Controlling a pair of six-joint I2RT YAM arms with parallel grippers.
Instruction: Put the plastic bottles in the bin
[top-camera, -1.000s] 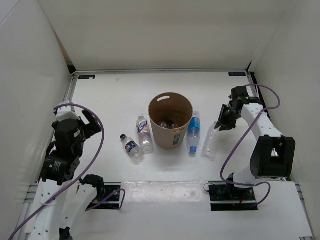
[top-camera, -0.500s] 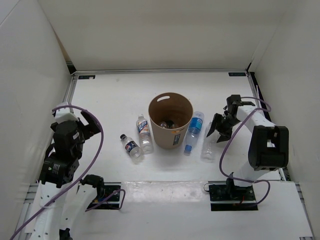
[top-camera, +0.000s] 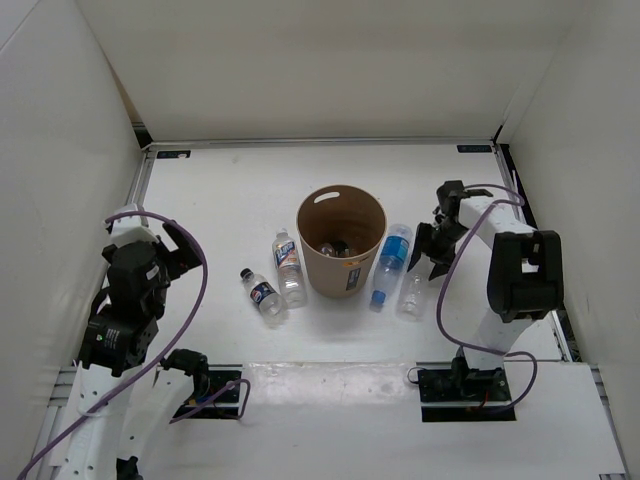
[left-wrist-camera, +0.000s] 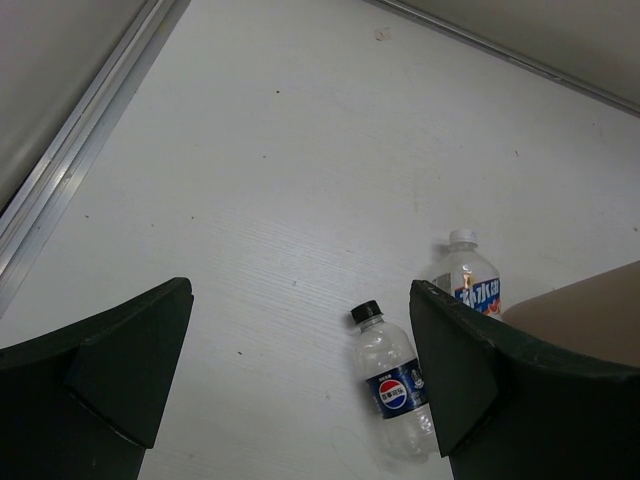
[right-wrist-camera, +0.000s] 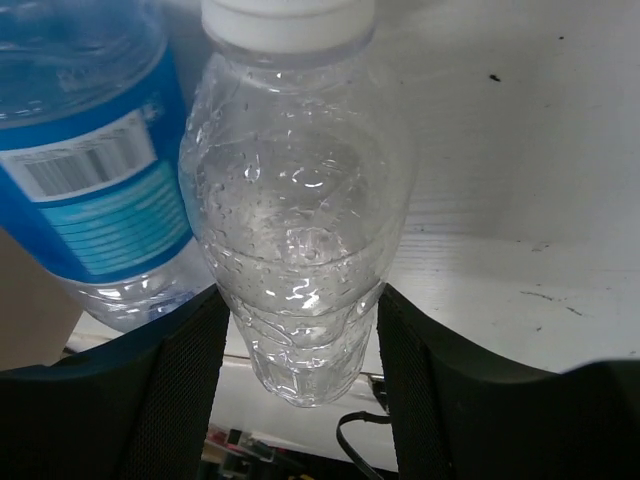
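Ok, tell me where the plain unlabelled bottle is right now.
In the top view the plain bottle lies right of the bin, beside the blue-labelled bottle; the right wrist view shows it between the right fingers.

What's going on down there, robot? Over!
Left gripper open, empty. Right gripper clamped on plain bottle, lying flat. Blue-label bottle right beside it. Bin upright, nearby.

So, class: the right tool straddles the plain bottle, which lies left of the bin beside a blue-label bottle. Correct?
Not quite. The top view shows the plain bottle right of the bin, not left. The right tool does straddle it, beside the blue-label bottle.
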